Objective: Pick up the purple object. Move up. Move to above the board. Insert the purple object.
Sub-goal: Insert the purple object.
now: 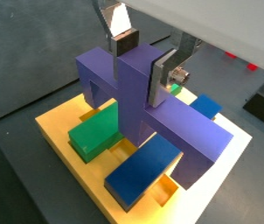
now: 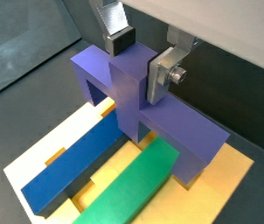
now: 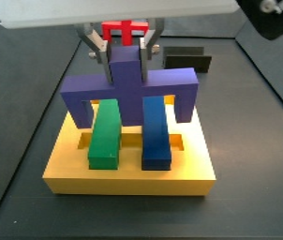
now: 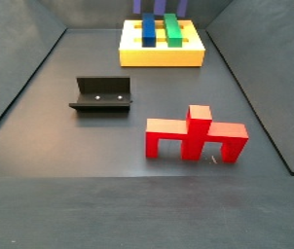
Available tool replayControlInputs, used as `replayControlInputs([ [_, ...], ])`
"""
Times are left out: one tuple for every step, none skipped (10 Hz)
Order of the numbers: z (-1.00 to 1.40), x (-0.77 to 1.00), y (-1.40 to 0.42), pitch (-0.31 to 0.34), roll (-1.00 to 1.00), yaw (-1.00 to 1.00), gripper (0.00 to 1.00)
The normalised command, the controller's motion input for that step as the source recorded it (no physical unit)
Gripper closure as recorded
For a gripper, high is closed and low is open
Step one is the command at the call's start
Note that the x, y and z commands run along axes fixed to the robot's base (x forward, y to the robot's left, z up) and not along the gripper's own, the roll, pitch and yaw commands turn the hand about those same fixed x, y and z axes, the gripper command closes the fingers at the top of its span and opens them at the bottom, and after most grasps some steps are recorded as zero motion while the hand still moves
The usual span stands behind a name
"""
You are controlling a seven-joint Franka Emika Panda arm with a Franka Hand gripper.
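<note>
The purple object hangs above the yellow board, its two legs not yet in the board and its crossbar over the green bar and the blue bar. My gripper is right above it, its silver fingers closed against both sides of the upright stem. Both wrist views show the stem between the pads, with the board below. In a side view the board sits at the far end, and the gripper is out of frame there.
The dark fixture stands on the floor mid-left. A red bridge-shaped piece stands in front of it to the right. In a side view the fixture shows behind the board. Dark walls ring the floor.
</note>
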Motion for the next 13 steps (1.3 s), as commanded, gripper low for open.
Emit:
replayControlInputs([
  [-0.03, 0.00, -0.11, 0.000, 0.03, 0.00, 1.00],
  [-0.10, -0.01, -0.06, -0.039, 0.00, 0.00, 1.00],
  [-0.12, -0.11, 0.00, -0.107, -0.03, 0.00, 1.00],
  [-0.05, -0.01, 0.00, -0.130, -0.12, 0.02, 1.00],
  [-0.15, 0.00, 0.00, -0.114, -0.06, 0.06, 1.00],
  [-0.09, 0.08, -0.05, -0.093, -0.08, 0.11, 1.00],
  [-0.10, 0.09, -0.02, -0.080, -0.05, 0.11, 1.00],
  [-0.13, 0.07, -0.01, -0.061, -0.02, 0.11, 1.00],
  [-0.17, 0.03, 0.00, -0.030, 0.00, 0.11, 1.00],
  [-0.16, 0.00, 0.00, -0.037, 0.00, 0.09, 1.00],
  [-0.16, 0.00, 0.00, -0.019, 0.00, 0.08, 1.00],
  [-0.15, 0.00, 0.00, -0.017, 0.00, 0.07, 1.00],
  [0.00, 0.12, 0.00, 0.021, 0.04, 0.03, 1.00],
])
